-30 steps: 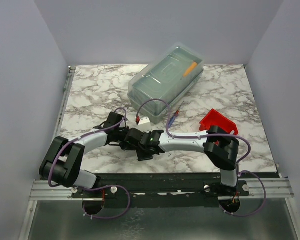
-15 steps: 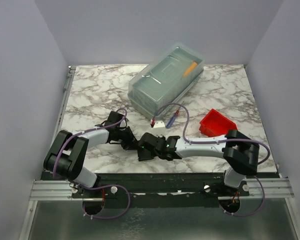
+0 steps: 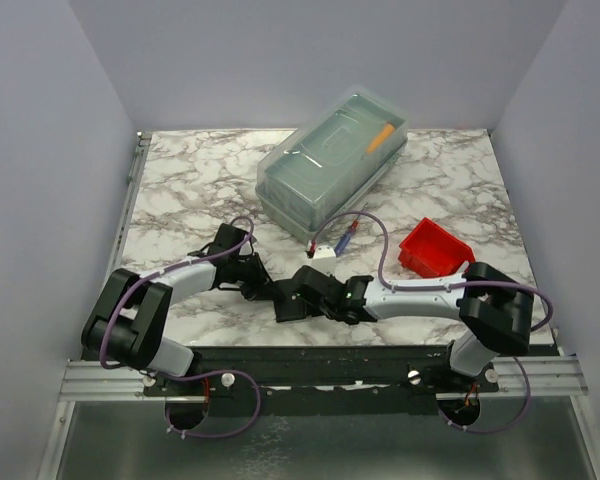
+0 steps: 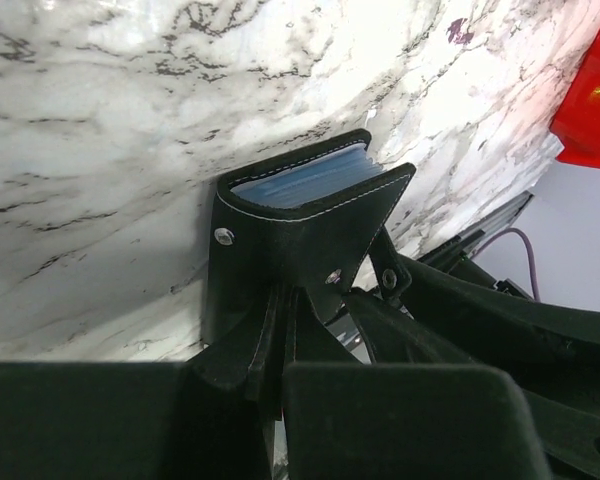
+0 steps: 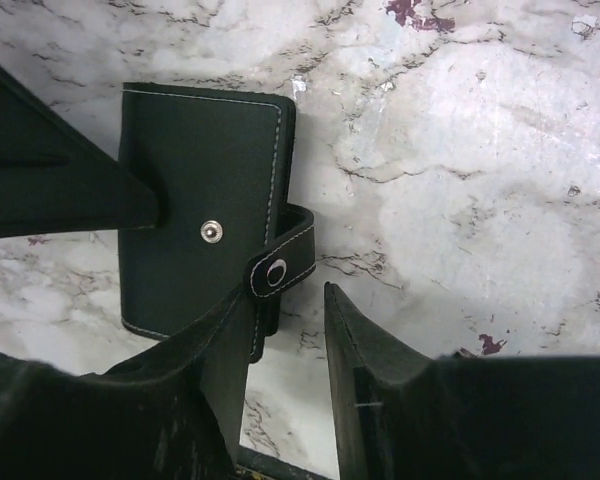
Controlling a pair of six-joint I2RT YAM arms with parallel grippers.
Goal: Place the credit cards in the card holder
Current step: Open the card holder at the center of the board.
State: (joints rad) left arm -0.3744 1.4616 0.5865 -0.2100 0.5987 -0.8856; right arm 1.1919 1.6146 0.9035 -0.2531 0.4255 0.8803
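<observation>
The near middle of the table (image 3: 180, 190) is crowded: both arms meet there at the card holder (image 5: 195, 190). Its cover is under the shut fingertips of the left gripper (image 4: 280, 335), and its snap strap (image 5: 280, 268) juts out beside the parted fingers of the right gripper (image 5: 288, 310). Bare marble is seen between those fingers and to the holder's right. The back centre is blocked by a clear lidded box (image 3: 330, 160) and the right side by a red bin (image 3: 435, 248), with a pen (image 3: 346, 236) lying between them. Open room is found across the table's left and back-left part, bounded by the side wall.
</observation>
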